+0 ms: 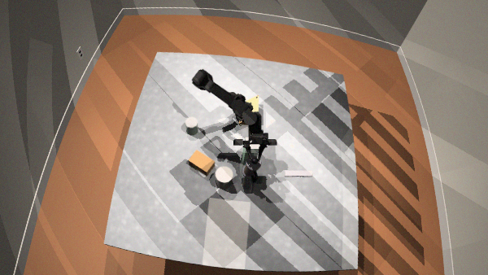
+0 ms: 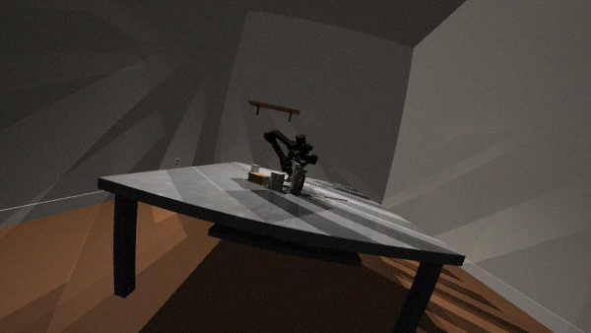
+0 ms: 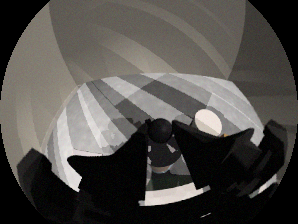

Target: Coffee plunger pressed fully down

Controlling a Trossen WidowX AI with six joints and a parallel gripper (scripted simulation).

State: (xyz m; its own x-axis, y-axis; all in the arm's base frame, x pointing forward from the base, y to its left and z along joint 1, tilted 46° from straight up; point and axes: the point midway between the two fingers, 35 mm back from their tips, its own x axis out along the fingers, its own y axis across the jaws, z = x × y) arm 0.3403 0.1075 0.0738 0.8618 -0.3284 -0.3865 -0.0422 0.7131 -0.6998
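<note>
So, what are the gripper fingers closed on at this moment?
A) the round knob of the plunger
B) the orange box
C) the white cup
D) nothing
A: in the wrist view the dark fingers flank the plunger knob, and the gripper sits over the coffee press.

A grey, mottled square worktop [image 1: 163,211] on dark legs, striped by bands of light and shadow, stands on an orange-brown wooden floor [image 1: 81,122]. Resting directly on it: an upright dark cylindrical coffee press [image 1: 249,172], a white-topped cylindrical cup [image 1: 224,176] just beside it, an orange rectangular block [image 1: 201,161] near the cup, a smaller white-topped cylinder [image 1: 191,124] farther back, and a thin pale flat strip [image 1: 298,173].
</note>
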